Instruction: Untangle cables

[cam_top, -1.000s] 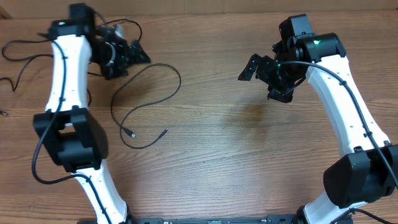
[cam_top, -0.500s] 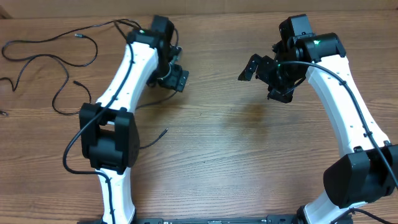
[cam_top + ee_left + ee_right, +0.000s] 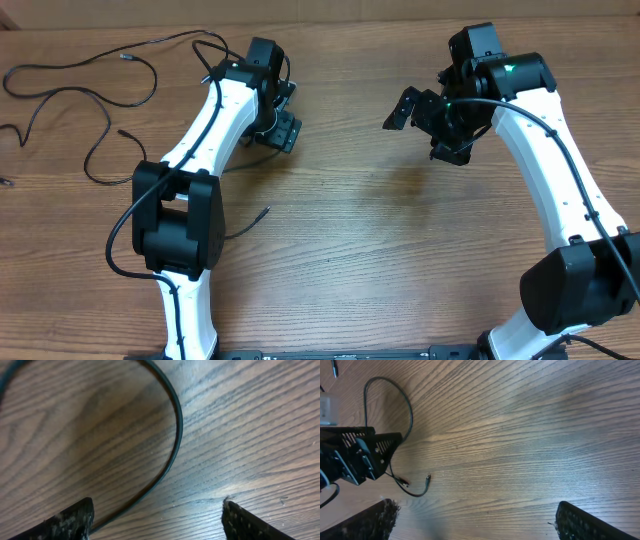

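Several thin black cables [image 3: 122, 132] lie spread over the table's far left. One more cable curves in a loop [image 3: 176, 435] directly under my left gripper [image 3: 157, 521], and its plug end [image 3: 265, 212] pokes out from beside the left arm. The left gripper [image 3: 287, 115] hovers low over the wood, open, with the cable running past the inner edge of its left finger [image 3: 70, 522] and nothing clasped. My right gripper [image 3: 480, 520] hangs open above bare wood, further right [image 3: 412, 100]. From there I see the loop [image 3: 410, 410] and both plug ends [image 3: 427, 478].
The left arm [image 3: 215, 110] reaches diagonally across the loop cable and hides most of it. The table's far edge [image 3: 330, 20] runs just behind both grippers. Bare wood [image 3: 380, 220] lies between the arms.
The left arm swung from the far left toward the middle and now sits over the loop cable. Its jaws have narrowed slightly. The right arm has not moved.
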Tool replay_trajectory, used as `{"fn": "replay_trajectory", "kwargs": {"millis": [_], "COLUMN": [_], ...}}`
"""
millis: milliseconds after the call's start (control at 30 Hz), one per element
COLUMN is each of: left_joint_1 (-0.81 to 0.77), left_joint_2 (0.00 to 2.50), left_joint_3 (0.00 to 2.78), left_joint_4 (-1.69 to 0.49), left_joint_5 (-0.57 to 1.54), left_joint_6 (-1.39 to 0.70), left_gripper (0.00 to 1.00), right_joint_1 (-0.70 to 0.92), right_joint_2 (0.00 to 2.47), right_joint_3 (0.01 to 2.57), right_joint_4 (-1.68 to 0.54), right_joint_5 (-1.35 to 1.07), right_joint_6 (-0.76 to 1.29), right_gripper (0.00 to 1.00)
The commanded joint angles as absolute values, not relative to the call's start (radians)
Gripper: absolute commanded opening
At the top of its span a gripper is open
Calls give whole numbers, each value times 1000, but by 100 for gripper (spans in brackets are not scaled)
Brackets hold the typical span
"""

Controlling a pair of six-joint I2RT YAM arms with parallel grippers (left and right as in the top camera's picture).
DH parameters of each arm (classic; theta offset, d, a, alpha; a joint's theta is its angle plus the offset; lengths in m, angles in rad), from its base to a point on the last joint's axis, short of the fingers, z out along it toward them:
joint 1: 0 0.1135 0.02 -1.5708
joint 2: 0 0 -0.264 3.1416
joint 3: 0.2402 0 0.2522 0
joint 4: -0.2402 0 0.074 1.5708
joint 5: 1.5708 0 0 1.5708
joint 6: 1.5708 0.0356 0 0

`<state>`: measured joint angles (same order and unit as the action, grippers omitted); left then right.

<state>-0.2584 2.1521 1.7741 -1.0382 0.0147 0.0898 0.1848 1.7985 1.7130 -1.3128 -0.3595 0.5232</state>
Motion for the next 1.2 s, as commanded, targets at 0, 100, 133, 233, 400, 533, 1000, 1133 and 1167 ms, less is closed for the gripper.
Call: {"fn": "replay_trajectory", "kwargs": {"millis": [0,100,133,233,400,533,1000,1133,1167], "left_joint_1": [-257,-257,-257,-257,-256,-255,-168,-107,-95], "left_joint_2": [2172,2172,2172,2172,2172,2172,2172,2172,2172], "left_joint_3": [1729,1673,1664,1608,1542,1539,1539,1539,1538], "left_joint_4": [-1025,-975,-968,-911,-825,-810,-803,-807,-807], "left_joint_5": [27,27,26,22,15,15,-122,-122,-122], "left_joint_6": [124,135,141,162,181,180,9,-8,-8], "left_gripper": [81,76,76,84,88,69,4,4,4], "right_joint_1": [184,184,184,184,184,184,184,184,184], "right_joint_2": [1787,1787,1787,1787,1787,1787,1787,1787,1787], "right_joint_3": [1729,1729,1729,1729,1729,1729,1729,1729,1729], "right_joint_4": [-1311,-1311,-1311,-1311,-1311,-1311,-1311,-1311,-1311], "right_joint_5": [-357,-357,-357,-357,-357,-357,-357,-357,-357], "right_joint_6": [519,519,519,519,519,519,519,519,519], "right_gripper": [100,100,100,100,100,100,100,100,100]}}
